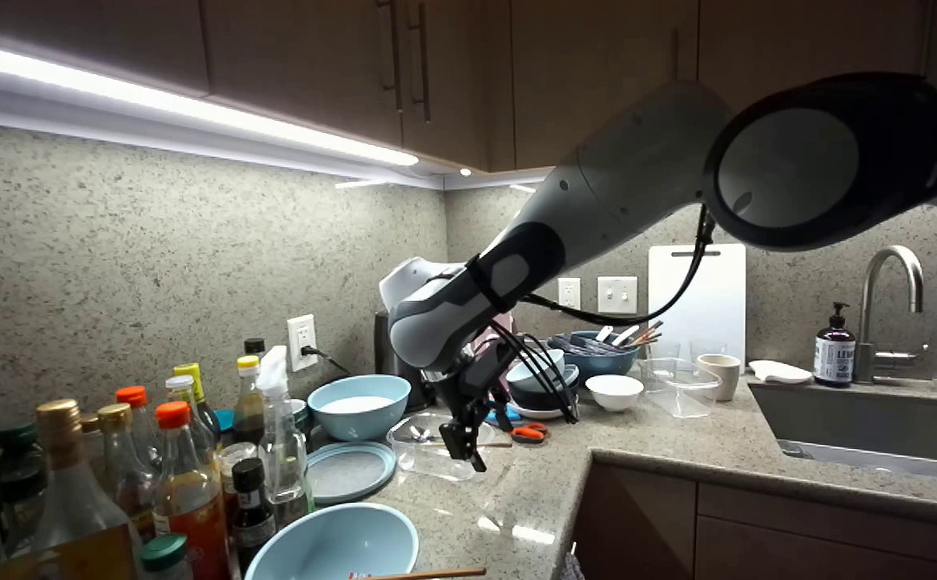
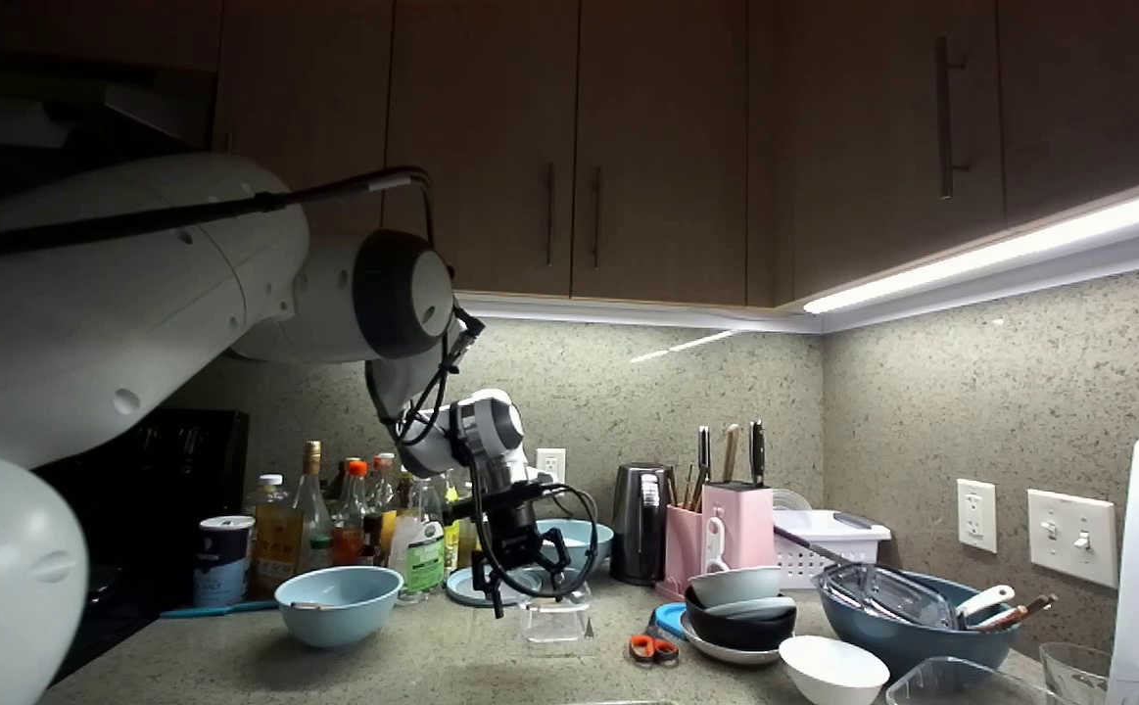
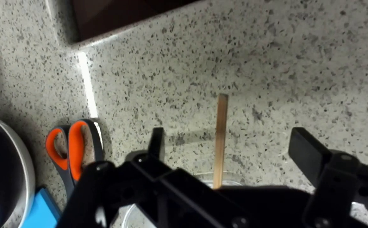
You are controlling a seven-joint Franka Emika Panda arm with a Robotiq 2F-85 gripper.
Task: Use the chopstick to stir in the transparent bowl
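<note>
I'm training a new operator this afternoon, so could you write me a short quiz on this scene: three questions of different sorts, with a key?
1. True or false: the jaws are shut.
2. Multiple choice: in the wrist view, what shows between the jaws, with one end sticking out past the rim of the clear bowl? A: a knife; B: a chopstick; C: a mug.
3. Fill the gap: the scissors on the counter have dark and ____ handles.

Key:
1. False; the jaws stand wide apart.
2. B.
3. Orange.
</note>
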